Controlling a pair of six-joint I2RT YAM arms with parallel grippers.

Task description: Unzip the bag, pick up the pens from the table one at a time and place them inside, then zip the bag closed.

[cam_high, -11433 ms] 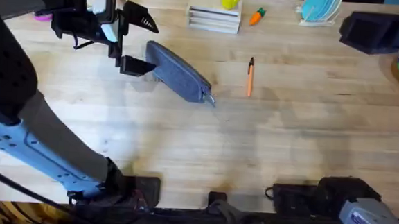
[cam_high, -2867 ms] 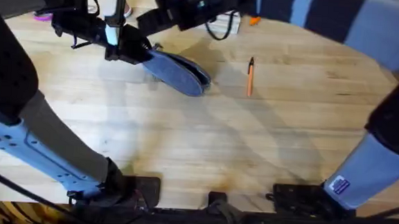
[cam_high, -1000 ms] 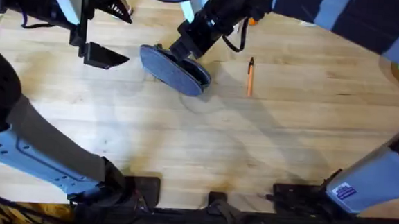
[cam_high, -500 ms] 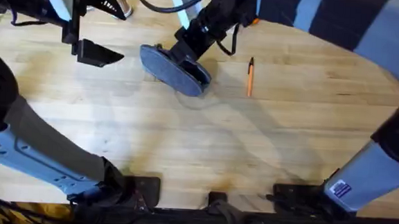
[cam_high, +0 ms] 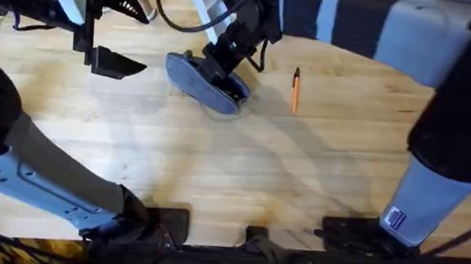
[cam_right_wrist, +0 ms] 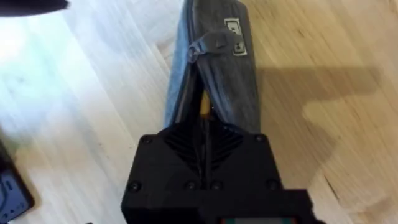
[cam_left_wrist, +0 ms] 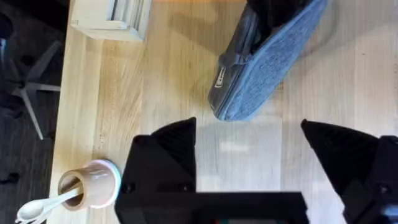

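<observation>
Pale wooden planks of the table [cam_high: 241, 173] fill most of the overhead frame, with grain running across them. Two arms dominate it next: the left arm rises from the lower left and reaches to the upper left, while the right arm sweeps up from the lower right, large and blurred, crossing past the middle to the upper centre.

At the upper centre-left of the overhead frame lies the bag [cam_high: 206, 83], a grey-blue pouch set at a slant on the table. The right gripper [cam_high: 221, 66] reaches into the open mouth of the bag. In the right wrist view its fingers [cam_right_wrist: 189, 149] are drawn tight together in the zipper opening of the bag [cam_right_wrist: 214, 74], which gapes slightly there with a glimpse of orange inside; whether the small pull is pinched between them cannot be told.

The left gripper [cam_high: 110, 42] hangs at the upper left, apart from the bag, its jaws spread wide and holding nothing; the left wrist view shows the two fingers [cam_left_wrist: 165, 155] well separated, with the bag [cam_left_wrist: 267, 59] beyond them.

Right of the bag, one orange pen [cam_high: 295, 91] lies on the table, dark tip toward the top of the frame.
</observation>
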